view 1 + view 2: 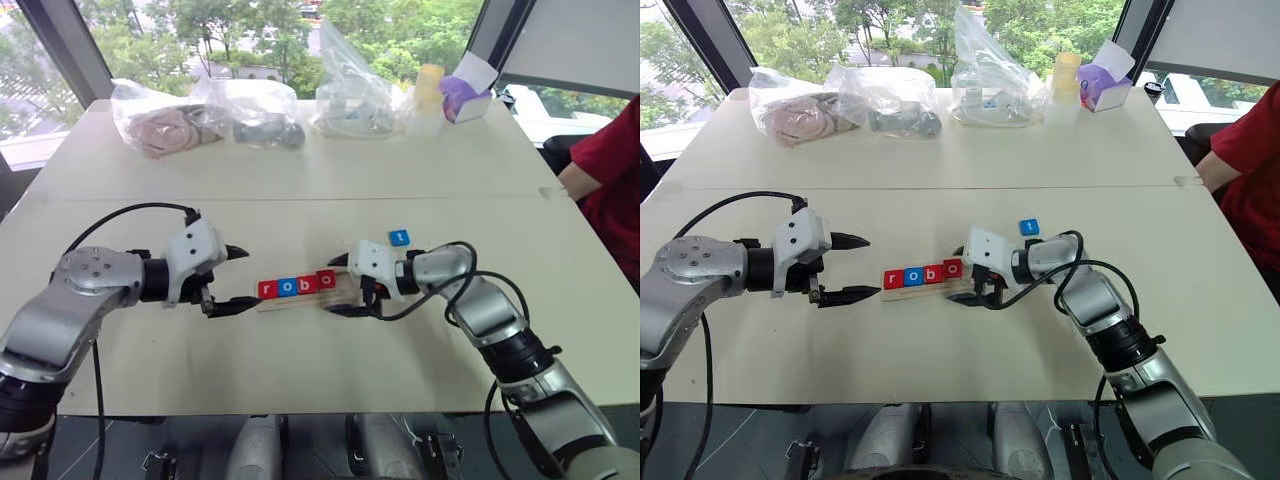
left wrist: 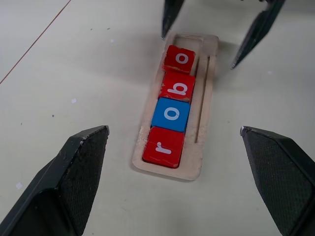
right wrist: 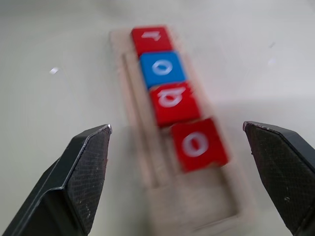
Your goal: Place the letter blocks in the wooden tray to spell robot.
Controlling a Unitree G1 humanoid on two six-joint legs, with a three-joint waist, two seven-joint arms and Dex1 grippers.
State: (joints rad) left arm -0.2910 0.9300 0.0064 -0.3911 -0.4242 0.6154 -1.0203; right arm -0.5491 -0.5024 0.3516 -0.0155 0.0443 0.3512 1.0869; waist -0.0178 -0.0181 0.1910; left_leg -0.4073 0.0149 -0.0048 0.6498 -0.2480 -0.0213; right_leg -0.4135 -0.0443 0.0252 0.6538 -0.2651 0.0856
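The wooden tray [image 1: 345, 292] lies on the bench [image 1: 300, 170] holding r, o, b, o in order, its end slot free for the blue t block [image 1: 399, 237] just beyond. The left gripper [image 1: 233, 279] and right gripper [image 1: 345, 285] flank its ends, jaws spread and empty, the second o [image 2: 179, 58] sitting slightly askew.

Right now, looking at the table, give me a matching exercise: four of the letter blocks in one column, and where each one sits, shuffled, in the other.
Blocks:
1. red r block
2. blue o block
3. red o block
4. blue t block

Places:
A. on the table, outside the wooden tray
B. in the tray, next to its vacant end
C. at the tray's end nearest the left claw
D. in the tray, second from that end

Pairs: 1-C, 2-D, 3-B, 4-A
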